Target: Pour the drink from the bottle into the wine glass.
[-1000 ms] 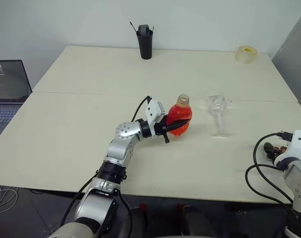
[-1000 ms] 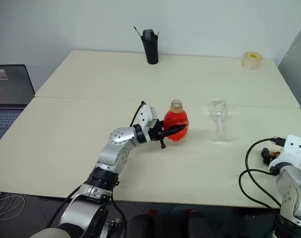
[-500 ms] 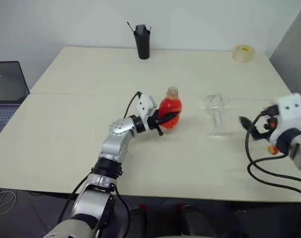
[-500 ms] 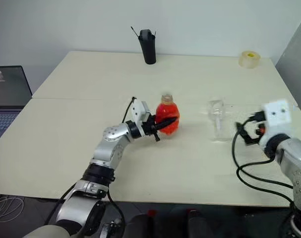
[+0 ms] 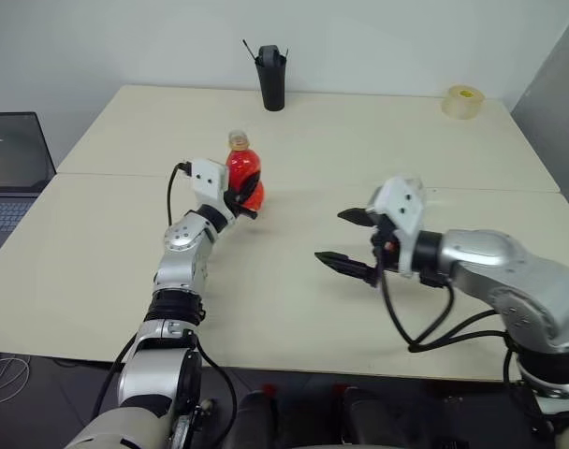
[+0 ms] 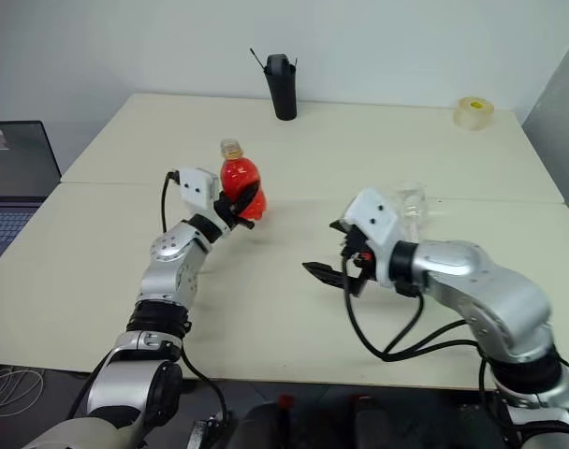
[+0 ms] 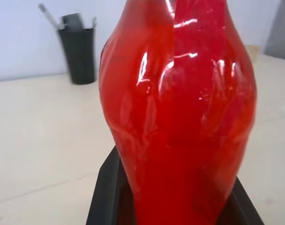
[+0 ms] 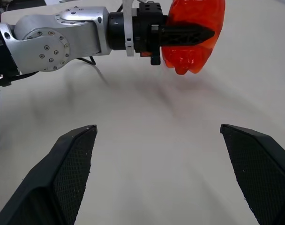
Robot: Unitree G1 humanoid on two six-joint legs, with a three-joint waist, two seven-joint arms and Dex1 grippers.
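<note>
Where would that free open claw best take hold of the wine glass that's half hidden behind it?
Probably at the thin stem below the bowl, coming in level from the near side. The wine glass stands upright on the table right behind the open right end effector, its bowl round and slippery. The stem itself is hidden now, so this is a guess.

Bare table lies between the bottle in the left gripper and the open right gripper, whose arm screens the wine glass.
</note>
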